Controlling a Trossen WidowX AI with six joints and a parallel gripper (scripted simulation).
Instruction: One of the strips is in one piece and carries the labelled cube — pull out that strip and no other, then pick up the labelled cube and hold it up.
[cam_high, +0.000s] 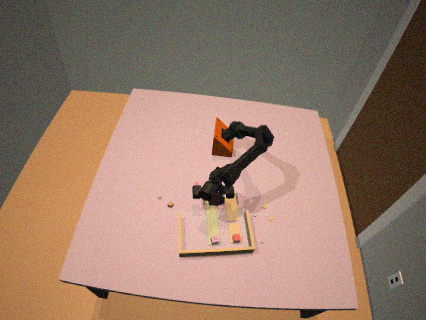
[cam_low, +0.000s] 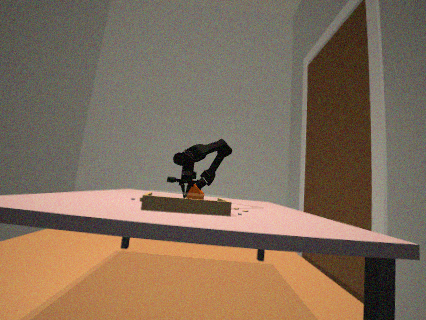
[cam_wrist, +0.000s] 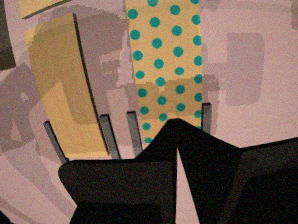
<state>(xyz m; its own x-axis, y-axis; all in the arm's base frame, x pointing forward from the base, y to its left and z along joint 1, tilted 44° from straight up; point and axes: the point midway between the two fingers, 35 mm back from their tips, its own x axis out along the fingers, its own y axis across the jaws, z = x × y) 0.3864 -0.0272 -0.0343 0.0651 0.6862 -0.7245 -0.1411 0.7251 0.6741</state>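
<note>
My gripper (cam_high: 214, 203) (cam_low: 185, 196) (cam_wrist: 174, 124) is shut with nothing seen between its fingers, over the near end of the dotted strip. The teal-dotted strip (cam_high: 212, 221) (cam_wrist: 158, 52) looks unbroken; its far end carries the pink labelled cube (cam_high: 215, 240). The plain strip beside it is in two pieces with a gap: a near piece (cam_high: 231, 210) (cam_wrist: 65, 90) and a far piece (cam_high: 234, 229) (cam_wrist: 42, 4), which carries a red cube (cam_high: 236, 238). Fingertip height above the dotted strip is hard to tell.
A low yellow wall (cam_high: 215, 253) (cam_low: 185, 205) encloses the strips' far ends on three sides. Short grey guides (cam_wrist: 110, 136) flank both near ends. An orange wedge (cam_high: 220, 144) stands by the arm's base. A small orange block (cam_high: 170, 204) and small scraps lie outside the wall.
</note>
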